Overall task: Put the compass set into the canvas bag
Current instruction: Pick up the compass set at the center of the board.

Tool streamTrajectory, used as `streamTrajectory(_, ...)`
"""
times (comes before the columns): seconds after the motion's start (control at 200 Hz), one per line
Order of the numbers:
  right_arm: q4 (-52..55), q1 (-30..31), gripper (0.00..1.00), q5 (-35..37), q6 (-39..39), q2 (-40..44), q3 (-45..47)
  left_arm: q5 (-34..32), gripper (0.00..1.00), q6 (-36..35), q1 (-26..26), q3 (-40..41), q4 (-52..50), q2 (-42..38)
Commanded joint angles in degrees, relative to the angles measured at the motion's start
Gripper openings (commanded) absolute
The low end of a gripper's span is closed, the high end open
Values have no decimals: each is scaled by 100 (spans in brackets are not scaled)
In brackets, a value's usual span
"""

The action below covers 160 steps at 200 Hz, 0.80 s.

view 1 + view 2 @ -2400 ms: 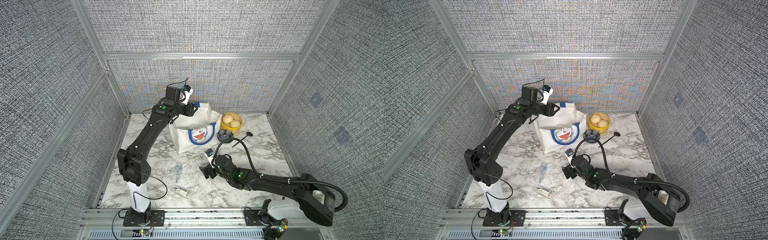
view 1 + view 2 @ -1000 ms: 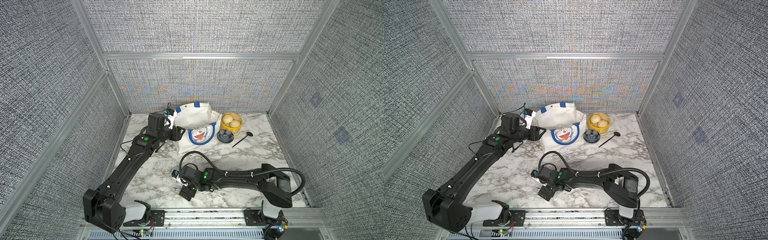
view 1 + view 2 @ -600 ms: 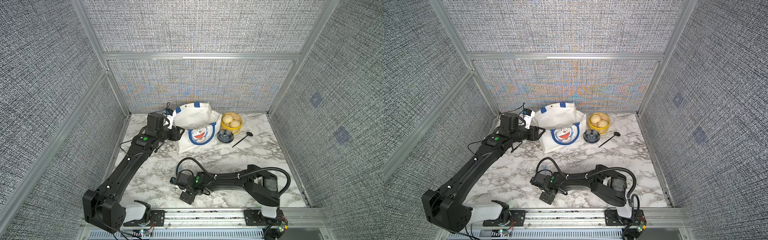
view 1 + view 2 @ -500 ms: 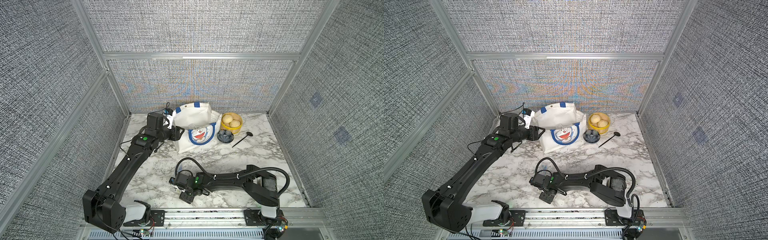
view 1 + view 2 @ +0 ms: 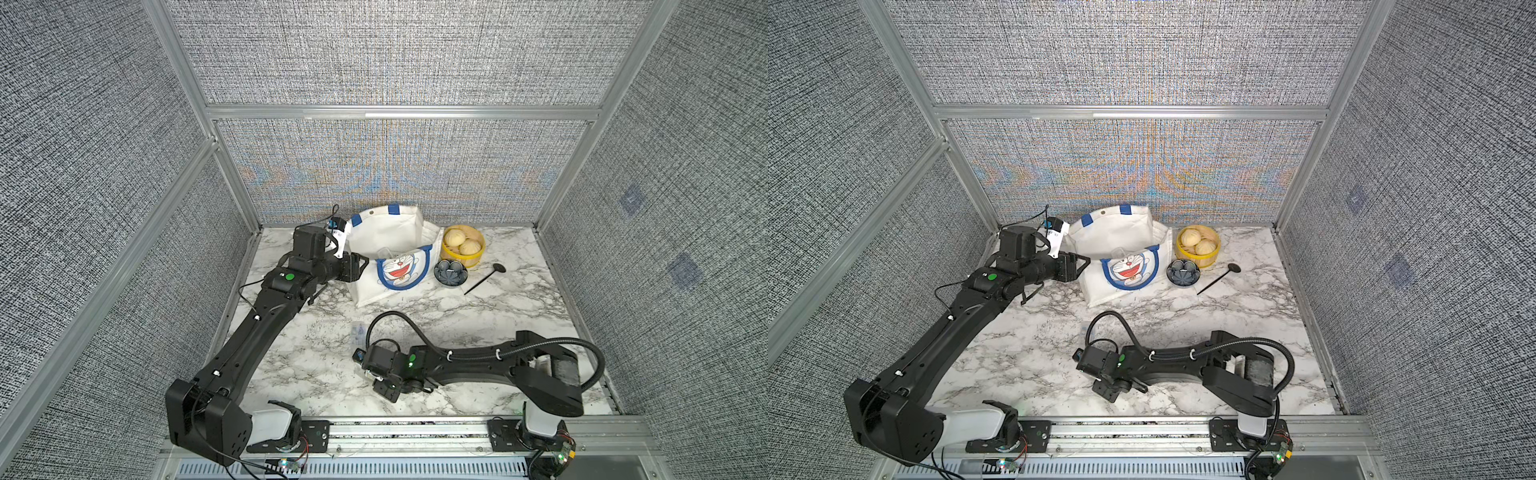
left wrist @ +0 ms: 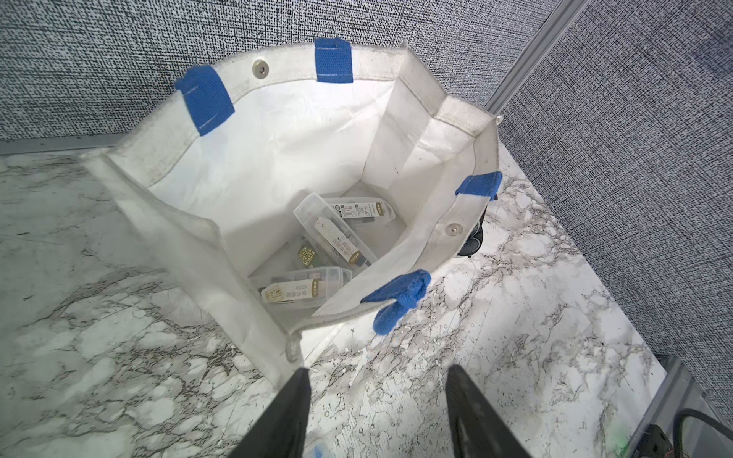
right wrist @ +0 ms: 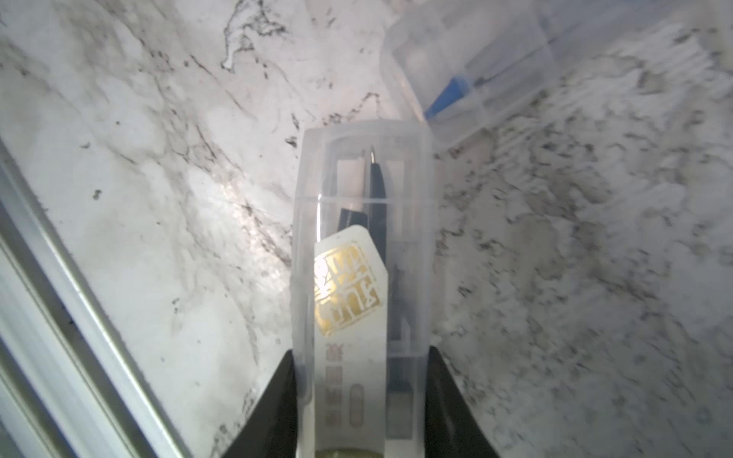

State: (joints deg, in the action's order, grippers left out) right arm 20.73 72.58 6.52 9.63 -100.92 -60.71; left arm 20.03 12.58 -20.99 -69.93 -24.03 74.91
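The right gripper (image 7: 361,351), pinching the compass set (image 7: 363,222) near the desk's (image 5: 316,365) front edge, should lift it level and clear the rim of the canvas bag (image 6: 277,131) at the back edge, where the left gripper (image 6: 377,368) hangs spread.

Both arms are matte black with boxy links. The left arm (image 5: 257,332) bears a round green dot (image 5: 289,276), small white clips (image 5: 257,329) and a thin black cable (image 5: 249,285). The right arm (image 5: 478,365) shows a green light (image 5: 411,364) and a ribbed black hose (image 5: 573,340) fastened with white ties (image 5: 449,356). White base shells (image 5: 270,422) sit on black plates (image 5: 318,434) along the aluminium rail (image 5: 415,432). The left gripper (image 6: 377,368) and right gripper (image 7: 361,351) have plain black wedge fingers (image 6: 285,412).
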Motion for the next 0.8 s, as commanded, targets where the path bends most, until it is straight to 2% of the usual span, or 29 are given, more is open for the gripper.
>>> streamTrajectory(0.0, -680, -223, 31, 169, 236, 499, 484, 234, 56, -112, 7, 56, 228, -47)
streamTrajectory(0.105, -1134, -521, 28, 287, 201, 1202, 1004, 573, 56, -203, 0, -24, 221, -5)
streamTrajectory(0.245, -1351, -998, 22, 570, -63, 2005, 1262, 835, 56, 38, -84, -161, 337, 180)
streamTrajectory(0.405, -1637, -1669, 18, 535, -224, 2766, 1372, 904, 57, 90, -473, -469, 223, 493)
streamTrajectory(0.575, -1804, -2089, 16, 543, -364, 3186, 1235, 925, 60, 213, -808, -697, 174, 745)
streamTrajectory(0.795, -1975, -2391, 13, 561, -427, 3220, 947, 1120, 61, 405, -1029, -918, 266, 1154)
